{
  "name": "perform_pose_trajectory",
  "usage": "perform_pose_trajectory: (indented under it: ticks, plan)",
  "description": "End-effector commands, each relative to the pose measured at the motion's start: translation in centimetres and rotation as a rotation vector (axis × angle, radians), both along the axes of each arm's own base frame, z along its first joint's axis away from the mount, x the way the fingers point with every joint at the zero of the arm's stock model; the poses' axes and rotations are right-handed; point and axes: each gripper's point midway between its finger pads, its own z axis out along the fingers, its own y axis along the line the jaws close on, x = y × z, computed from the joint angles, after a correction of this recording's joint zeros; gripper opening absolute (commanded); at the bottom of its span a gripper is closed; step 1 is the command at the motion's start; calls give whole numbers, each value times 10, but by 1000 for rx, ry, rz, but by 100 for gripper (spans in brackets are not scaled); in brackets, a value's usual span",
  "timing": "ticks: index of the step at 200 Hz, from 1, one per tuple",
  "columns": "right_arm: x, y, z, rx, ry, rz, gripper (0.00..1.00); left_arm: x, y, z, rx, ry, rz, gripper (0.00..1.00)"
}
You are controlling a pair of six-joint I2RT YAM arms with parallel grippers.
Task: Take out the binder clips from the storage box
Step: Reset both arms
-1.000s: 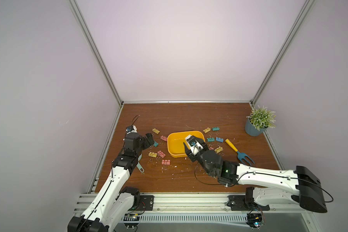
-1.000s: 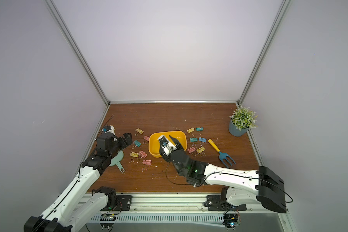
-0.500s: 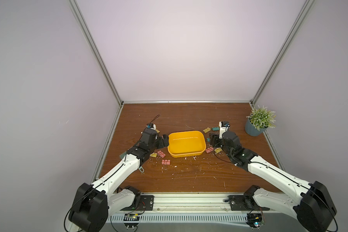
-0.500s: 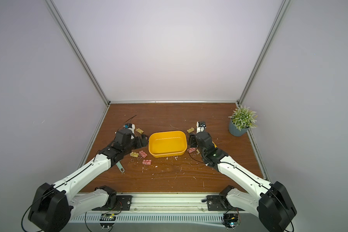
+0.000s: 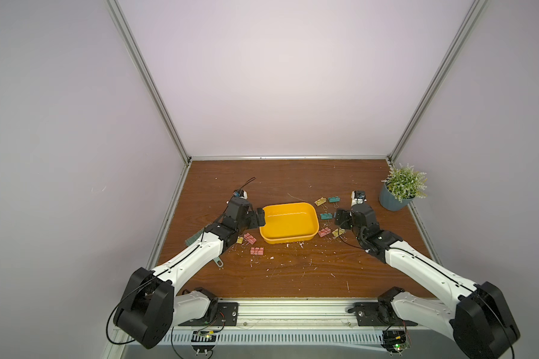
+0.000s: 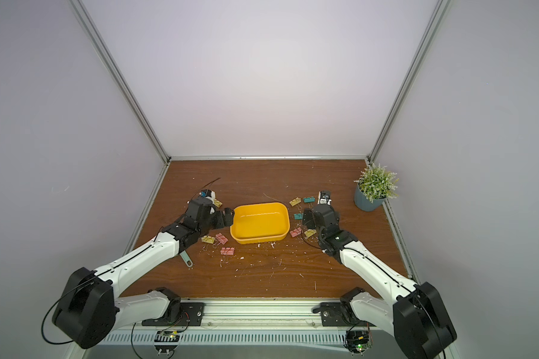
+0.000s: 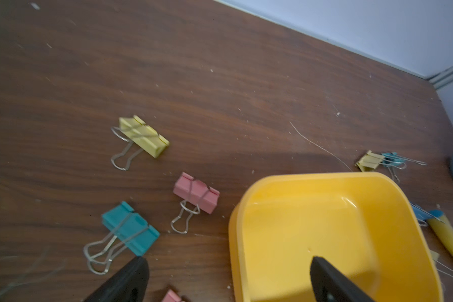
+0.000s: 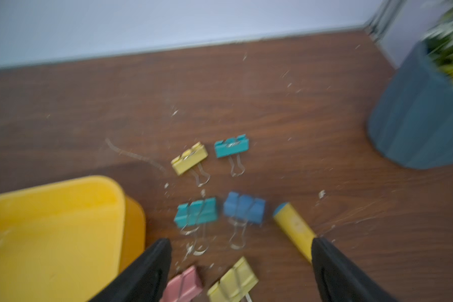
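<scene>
The shallow yellow plastic storage box [image 5: 288, 241] sits mid-tabletop; the small pastel wire-handled binder clips [image 5: 325, 215] in view all lie on the wood off its two short ends, among white specks [image 5: 300, 245]. The left gripper [image 7: 228, 262] is spread wide astride the box's left end wall, and the right gripper [image 8: 239, 243] hangs spread, empty, over clips beside a yellow tool handle [image 8: 294, 227]. A grey-blue potted plant [image 5: 397, 202] stands near the far right corner; the left arm [image 5: 196, 258] hides most of a grey-green handled tool [image 5: 217, 261].

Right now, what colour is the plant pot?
Grey-blue pot, best in the right wrist view.
</scene>
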Motion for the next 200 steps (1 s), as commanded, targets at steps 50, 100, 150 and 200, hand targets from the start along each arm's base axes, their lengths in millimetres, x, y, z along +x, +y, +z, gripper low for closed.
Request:
perform_pose_trajectory:
  ticks: [50,100,150,200]
  plan:
    - [10,-87,7,-211,-259,-244,93,12,132,61,312,-504,466,99]
    - [24,-94,-15,-203,-288,-186,92,0,151,29,563,-511,474,100]
    - [41,-79,-32,-153,-295,-50,92,16,136,5,567,-527,373,99]
    - [31,-71,-36,-142,-344,22,93,6,159,-1,440,-588,390,99]
